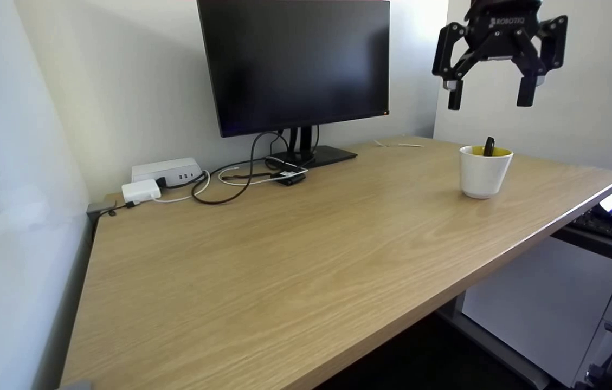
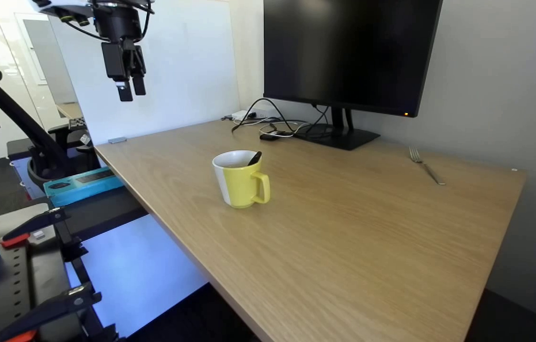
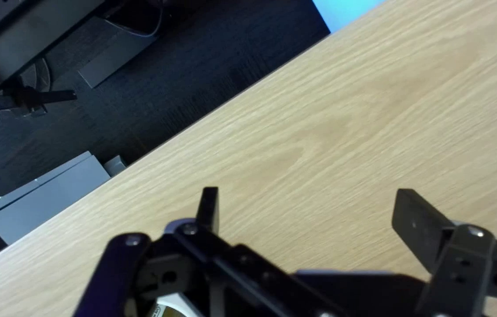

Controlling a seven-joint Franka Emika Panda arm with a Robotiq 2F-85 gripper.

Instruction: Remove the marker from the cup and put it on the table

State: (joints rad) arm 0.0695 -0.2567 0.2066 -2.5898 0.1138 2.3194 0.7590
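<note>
Gripper (image 1: 490, 97) hangs upper R of frame in an ext. view, well apart from cup (image 1: 482, 176) & table (image 1: 284, 260); jaws spread wide, nothing btwn them. Marker (image 1: 489, 147) stands tilted in cup, dark end poking past rim, rest hidden. In an ext. view it leans R twd cup's handle (image 2: 264, 187); gripper's upper L there, so prob. not right over cup.

Step in hand, my guess: line up over marker. Wrist view has only a sliver of cup at bottom edge, L of ctr; marker can't be seen, so judge alignment from both ext. views. Best to shift till dark end sits midway btwn fingertips (image 3: 415, 224), then come straight down, slow. Narrow jaws some first so they clear rim & handle. Pinch exposed end only, firm not hard; a shallow grip could slip. Pull along its lean, else cup may tip or drag. Clear rim fully, then lay it flat on table, well apart from cup; it might roll.
</note>
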